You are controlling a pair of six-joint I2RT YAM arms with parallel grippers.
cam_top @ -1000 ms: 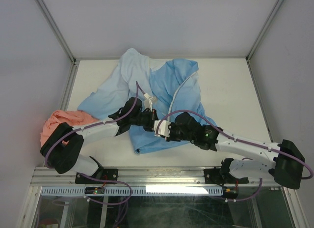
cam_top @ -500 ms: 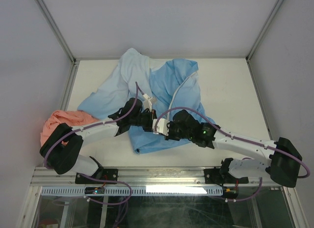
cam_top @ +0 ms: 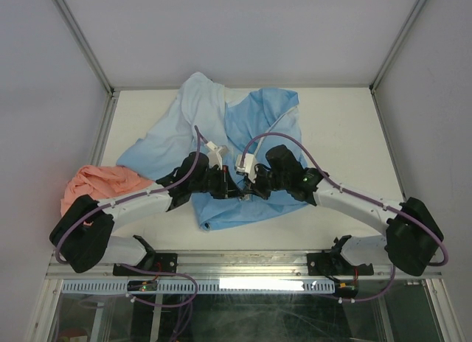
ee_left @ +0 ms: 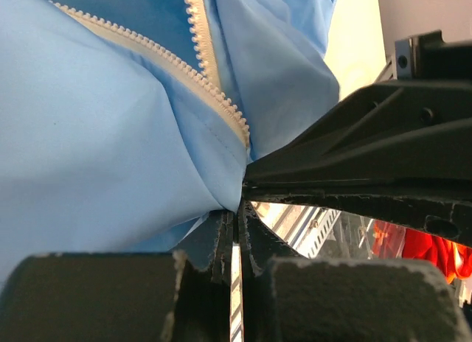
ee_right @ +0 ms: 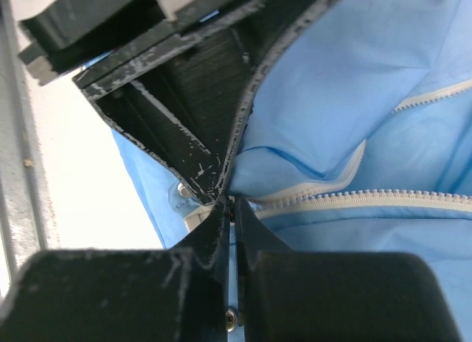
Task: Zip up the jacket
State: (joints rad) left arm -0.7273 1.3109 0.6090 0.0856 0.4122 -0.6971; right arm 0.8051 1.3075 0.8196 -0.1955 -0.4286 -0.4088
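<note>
Sprawling over the middle of the one table [cam_top: 346,135], a single light blue jacket [cam_top: 262,128] lies open and rumpled. One salmon-pink garment [cam_top: 92,183] is bunched at the table's left side, just beside it. Two arms meet over the jacket's near hem. The left gripper [ee_left: 236,220] is pinched almost closed on blue fabric, and the right gripper [ee_right: 230,208] is clamped likewise, tip to tip with it. Two white zipper rows [ee_left: 214,99] converge toward that grip.
</note>
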